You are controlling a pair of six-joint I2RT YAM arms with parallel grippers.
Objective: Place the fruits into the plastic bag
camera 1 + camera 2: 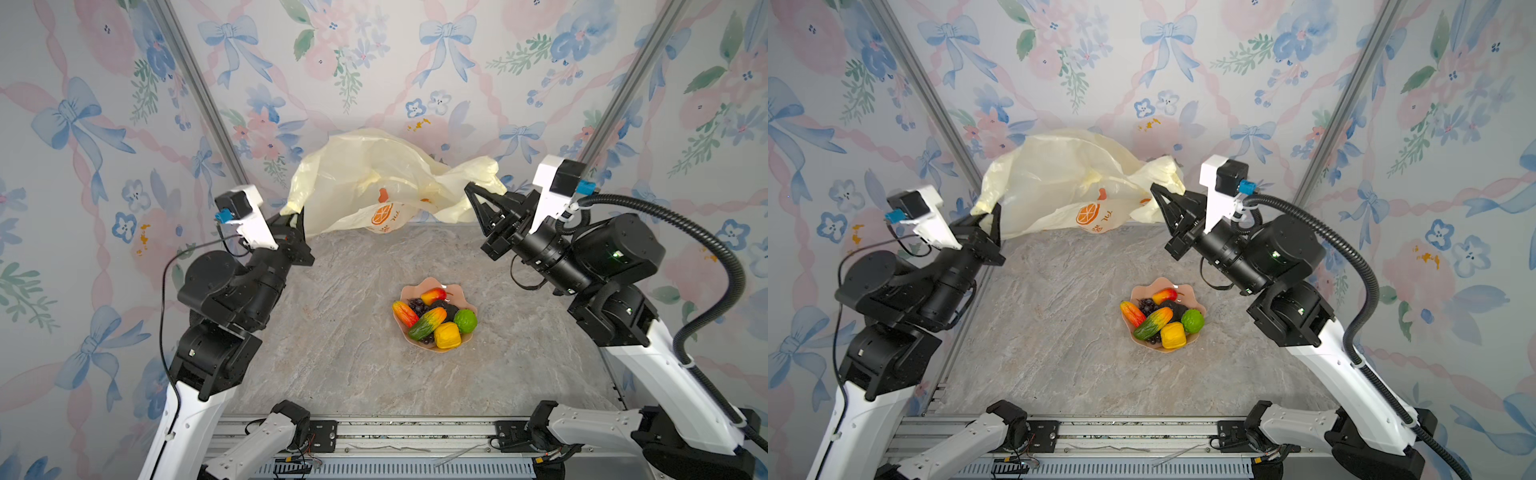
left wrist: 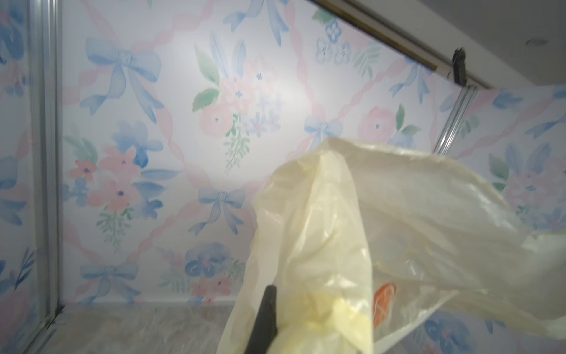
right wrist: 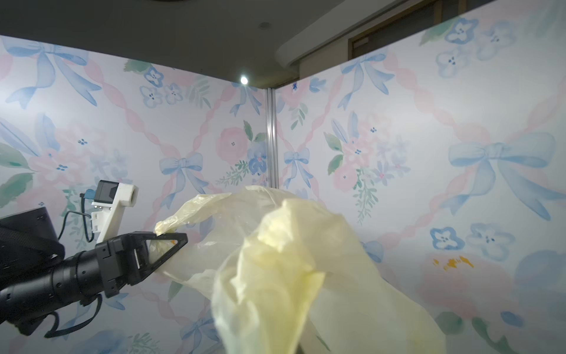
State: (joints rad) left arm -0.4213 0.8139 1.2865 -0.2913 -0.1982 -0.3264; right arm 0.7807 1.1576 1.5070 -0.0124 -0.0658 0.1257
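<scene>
Here the left claw is clamped tight on one handle end of the bag, and the right claw pinches the other end, its jaws closed on bunched film. Both claws are raised off the table, well apart from each other. The bag hangs stretched between them, billowing up behind them and sagging in the middle. Its lowest fold, which carries a printed orange slice, comes down to the table's far edge.

In the left wrist view one dark finger shows against the crumpled handle (the rest of that claw is out of shot). In the right wrist view the bag fills the foreground and hides the right claw's own tips. Across from it, the left claw grips the far end.

Below both claws, toward the robot's base and nearer the right claw, sits a pink dish. It holds the fruits:
- lemon
- lime
- grapes
- two mangoes
- a green-orange piece

All of them are well apart from the bag.
</scene>
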